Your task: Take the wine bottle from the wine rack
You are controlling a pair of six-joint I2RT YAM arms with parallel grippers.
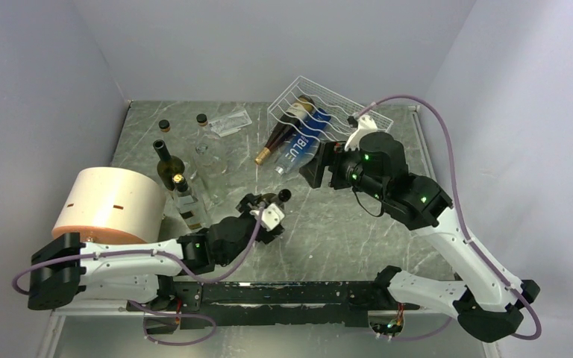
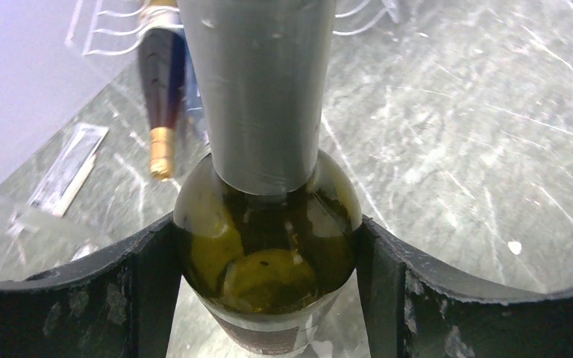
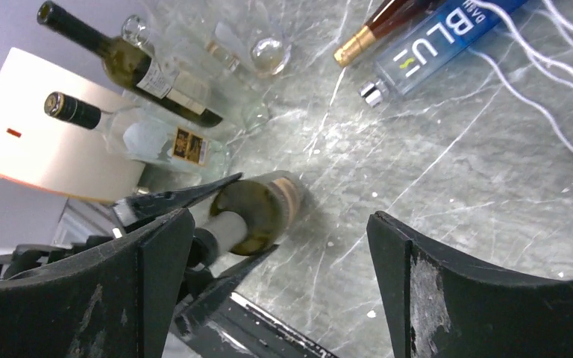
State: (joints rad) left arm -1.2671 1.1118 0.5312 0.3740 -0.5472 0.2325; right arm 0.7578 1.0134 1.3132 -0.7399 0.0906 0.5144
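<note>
Gripping the green wine bottle [image 2: 262,186] at its shoulder, the left gripper [image 2: 265,246] has its scuffed black fingers [image 2: 149,283] pressed against the glass on both sides. The glass is olive and see-through. The neck is sleeved in smooth grey foil, and a label edge shows low on the body. This bottle is off the wine rack [image 1: 336,101], well apart from it on the side nearer the arm bases. Whether its base touches the table cannot be told.

The rack is thin white wire bent into wavy cradles. It sits tilted, and two bottles lie in it with their necks poking out past its near edge. One is a dark bottle [image 1: 283,128] with a gold foil capsule. Beside it is a blue bottle [image 1: 302,145] with white lettering and a silver cap.

The right gripper [image 3: 280,218] hangs just beside the rack's near edge, by the blue bottle's cap. Its jaws are spread wide with nothing between them.

The table [image 1: 328,224] is grey-green marbled stone with pale veins. Far left of the rack stands a matte cream cylinder [image 1: 112,201], with several upright glass bottles between it and the rack.
</note>
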